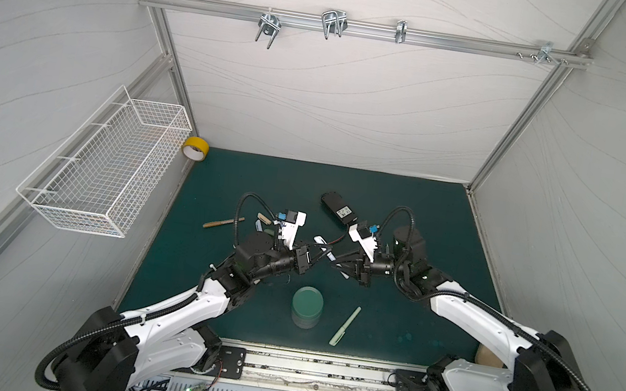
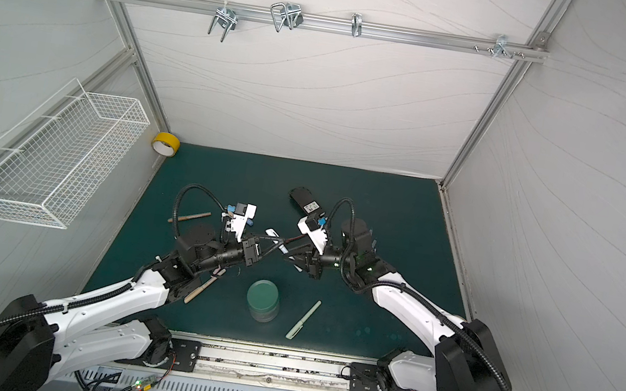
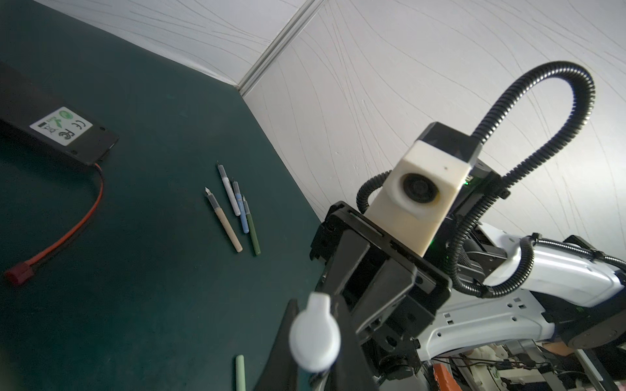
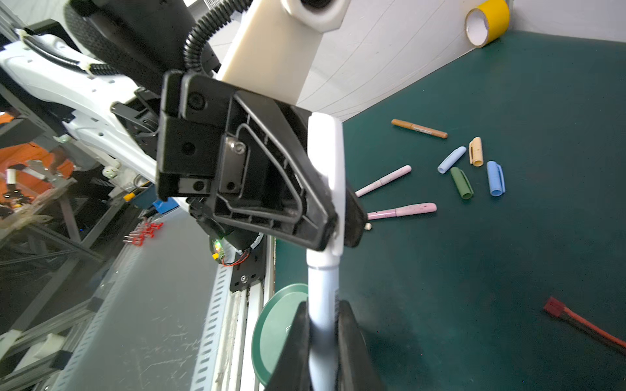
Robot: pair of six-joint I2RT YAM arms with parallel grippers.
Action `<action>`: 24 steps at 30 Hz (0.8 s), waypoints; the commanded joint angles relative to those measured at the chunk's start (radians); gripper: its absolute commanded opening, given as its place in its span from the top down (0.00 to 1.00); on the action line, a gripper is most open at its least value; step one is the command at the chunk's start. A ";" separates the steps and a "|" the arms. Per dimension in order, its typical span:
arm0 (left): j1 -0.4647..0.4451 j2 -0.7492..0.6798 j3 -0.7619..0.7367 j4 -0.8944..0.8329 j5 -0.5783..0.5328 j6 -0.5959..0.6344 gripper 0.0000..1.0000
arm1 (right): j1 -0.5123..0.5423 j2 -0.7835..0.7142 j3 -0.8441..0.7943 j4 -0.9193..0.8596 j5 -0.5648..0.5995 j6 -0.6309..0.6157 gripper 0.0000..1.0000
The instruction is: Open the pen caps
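Right wrist view: the white pen (image 4: pixel 323 294) runs straight between the two tools. Its barrel is pinched in the right gripper (image 4: pixel 321 315) and its white cap (image 4: pixel 327 152) is clamped by the left gripper (image 4: pixel 339 221). Both pairs of jaws are drawn in tight on the plastic. The cap sits on the barrel, and the seam shows in the short stretch between the grippers.

Only this view shows all the loose caps (image 4: pixel 461 182) lying together on the green mat (image 4: pixel 508 270): two blue, one tan, one dark green. Two pink pens (image 4: pixel 403 210) lie just beside them.

The left wrist view shows the white cap end-on between the left fingers. It also shows four uncapped pens (image 3: pixel 237 213) side by side on the mat, well apart from the black battery pack (image 3: pixel 67 135). The top views do not show these four.

In both top views the grippers meet tip to tip at the centre of the frame. A pale green pen (image 1: pixel 345 325) lies lower centre, just right of a round green container (image 1: pixel 307 307). Each arm comes up from a lower corner of the frame with the elbow bent and the forearm angled inward. Both wrist cameras are turned toward the upper edge.
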 commanded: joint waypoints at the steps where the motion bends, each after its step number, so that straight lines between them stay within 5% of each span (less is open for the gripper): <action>1: 0.086 -0.005 0.000 0.094 -0.149 -0.006 1.00 | -0.032 -0.031 -0.035 -0.083 -0.076 0.007 1.00; 8: 0.110 -0.029 -0.020 0.102 -0.173 -0.030 1.00 | 0.082 -0.131 -0.080 -0.133 0.319 -0.109 1.00; 12: 0.116 -0.046 -0.030 0.101 -0.190 -0.036 1.00 | 0.123 -0.175 -0.107 -0.125 0.438 -0.151 1.00; 15: 0.121 -0.053 -0.036 0.103 -0.194 -0.039 1.00 | 0.126 -0.177 -0.103 -0.141 0.411 -0.159 1.00; 19: 0.128 -0.053 -0.036 0.104 -0.184 -0.043 1.00 | 0.035 -0.138 -0.095 -0.096 0.142 -0.070 1.00; 24: 0.131 -0.059 -0.006 -0.012 -0.245 -0.024 1.00 | -0.011 -0.151 -0.112 -0.076 0.171 -0.025 1.00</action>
